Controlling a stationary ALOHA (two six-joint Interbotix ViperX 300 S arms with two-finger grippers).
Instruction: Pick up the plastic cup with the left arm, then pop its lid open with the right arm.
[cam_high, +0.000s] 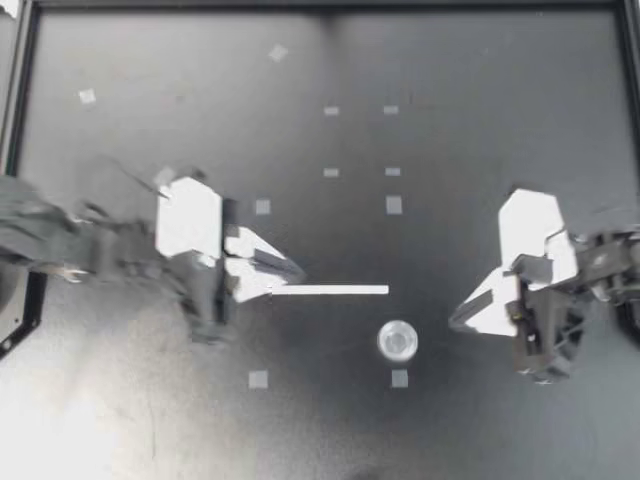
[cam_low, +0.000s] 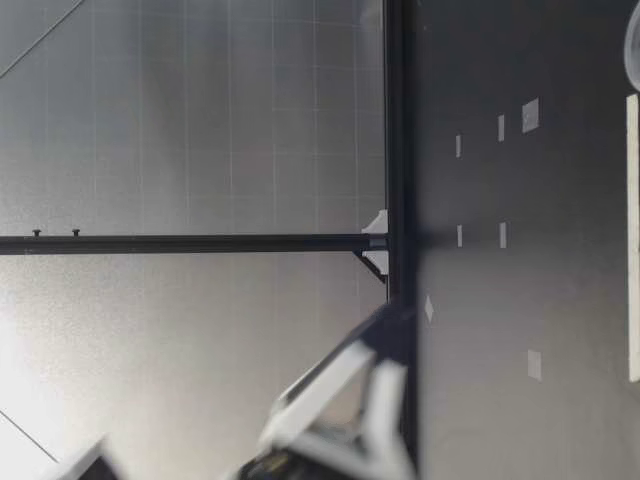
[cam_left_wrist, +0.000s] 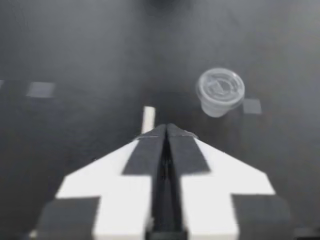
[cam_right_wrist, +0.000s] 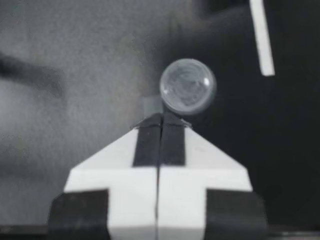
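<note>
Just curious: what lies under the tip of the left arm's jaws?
A thin flat white strip on the black table runs out from beneath the shut jaws. Its near end is covered; contact cannot be seen.

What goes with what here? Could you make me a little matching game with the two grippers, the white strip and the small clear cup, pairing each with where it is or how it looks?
Things:
1. left gripper
2. right gripper
3. white strip
4. clear cup

Descriptions:
A. round, standing beside a small tape square
B. long, lying flat on the table
C. shut, tips at the strip's end
D. shut, pointing at the cup

Pairs: 1-C, 2-D, 3-B, 4-A.
</note>
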